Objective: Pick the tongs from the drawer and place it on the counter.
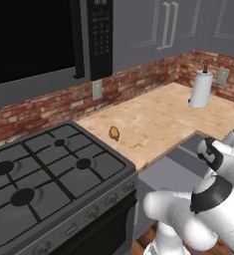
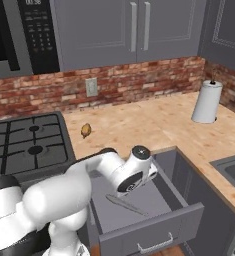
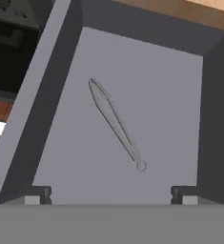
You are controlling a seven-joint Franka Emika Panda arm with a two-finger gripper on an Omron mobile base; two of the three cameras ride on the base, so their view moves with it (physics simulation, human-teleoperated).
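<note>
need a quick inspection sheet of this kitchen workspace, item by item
surface: light tan wood-grain counter, mostly bare.
job's things: slim grey metal tongs lying flat on the floor of the wide grey drawer, which is pulled open.
clutter: small yellow-brown lump on the counter near the black gas stove; white paper towel roll upright by the brick wall.
hand: open, above the tongs, holding nothing.
cables: nothing seen.
surroundings: grey wall cabinets, microwave, sink edge at right.
</note>
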